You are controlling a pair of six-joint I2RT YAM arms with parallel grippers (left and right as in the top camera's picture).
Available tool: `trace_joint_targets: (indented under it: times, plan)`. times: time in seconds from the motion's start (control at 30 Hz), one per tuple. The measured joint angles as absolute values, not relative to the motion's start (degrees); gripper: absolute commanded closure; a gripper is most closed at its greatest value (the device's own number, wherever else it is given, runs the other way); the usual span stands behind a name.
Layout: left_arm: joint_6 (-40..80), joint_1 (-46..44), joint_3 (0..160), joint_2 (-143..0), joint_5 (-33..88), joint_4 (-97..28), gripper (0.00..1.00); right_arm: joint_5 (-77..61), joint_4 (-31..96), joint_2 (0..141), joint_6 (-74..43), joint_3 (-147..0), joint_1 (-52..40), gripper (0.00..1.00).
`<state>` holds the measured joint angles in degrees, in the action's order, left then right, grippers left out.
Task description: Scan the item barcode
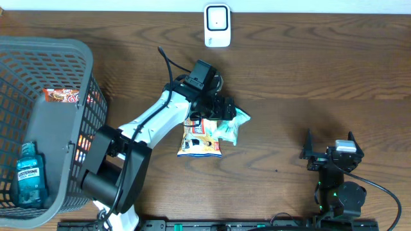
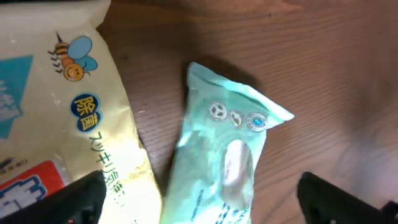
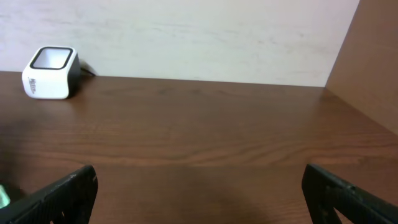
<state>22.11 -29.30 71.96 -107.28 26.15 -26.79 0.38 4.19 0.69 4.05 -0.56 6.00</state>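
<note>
My left gripper [image 2: 202,196] has its jaws wide apart and holds nothing. The green packet [image 2: 230,155] lies flat on the table [image 1: 308,64] between my fingers, just beside the yellow packet [image 2: 62,124], near the middle of the table. My right gripper [image 3: 202,193] also stands open and empty, well off to the side. The scanner [image 1: 217,25] sits at the far edge, well apart from both packets, so nothing is being shown to it now. I judge the scan of these two is not under way: one would have to be gripped, lifted and turned to the scanner's window. The basket [image 1: 58,115] holds a mouthwash bottle [image 1: 30,174] and a red snack pack [image 1: 61,96]; I cannot tell whether those count as finished or waiting.

I see no barcode on either packet. It may be on the undersides, which are hidden. My own arm covers the tops of both packets from overhead, the wrist view cuts off the green packet's lower end, and its print is too blurred to read
</note>
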Motion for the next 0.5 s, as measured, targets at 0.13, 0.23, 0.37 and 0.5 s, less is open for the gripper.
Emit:
trace_joint_targets:
  times: [0.13, 0.23, 0.37, 0.5]
  plan:
    - [21.9, -29.3, 72.7, -103.6, 26.1, -27.0, 0.00, 0.4, 4.2, 0.7, 4.1, -0.5, 6.0, 0.01]
    - [21.0, -29.3, 74.8, -98.1, 25.3, -27.3, 0.01, 0.4, 4.2, 0.7, 4.1, -0.6, 6.0, 0.01]
    - [19.8, -29.3, 79.2, -88.8, 19.8, -29.4, 0.02, 0.4, 4.2, 0.7, 4.1, -0.5, 6.0, 0.01]
    - [17.6, -29.0, 82.0, -79.4, 9.9, -32.9, 0.02, 0.4, 4.2, 0.7, 4.1, -0.6, 6.0, 0.01]
